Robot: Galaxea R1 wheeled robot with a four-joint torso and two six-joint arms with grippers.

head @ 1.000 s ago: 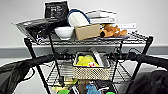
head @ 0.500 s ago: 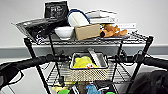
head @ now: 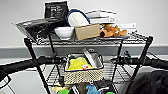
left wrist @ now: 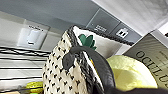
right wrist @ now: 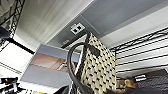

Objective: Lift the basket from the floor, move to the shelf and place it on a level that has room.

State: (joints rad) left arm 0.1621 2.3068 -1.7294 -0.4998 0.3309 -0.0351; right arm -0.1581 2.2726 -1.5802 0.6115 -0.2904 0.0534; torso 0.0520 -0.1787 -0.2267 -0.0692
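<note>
One basket (head: 83, 70), woven sides, dark rim, between both arms, over middle level (head: 115, 72) of shelf (head: 31, 52), behind rack's near edge; whether base rests on mesh, cannot tell

Judged light, sides soft and yielding, load of yellow item (head: 78, 63) plus boxed item may shift if tilted; keep level

Best hold: two loop handles (left wrist: 97, 65), one each end, close by each wrist

Left pincer, right pincer: grip state cannot tell

Top tier cluttered: one white bowl (head: 64, 32), one cardboard box (head: 87, 31)

The basket (left wrist: 58, 75) looms close — dark loop handle (left wrist: 96, 63), yellow item (left wrist: 130, 73) and a box (left wrist: 152, 58) inside.
</note>
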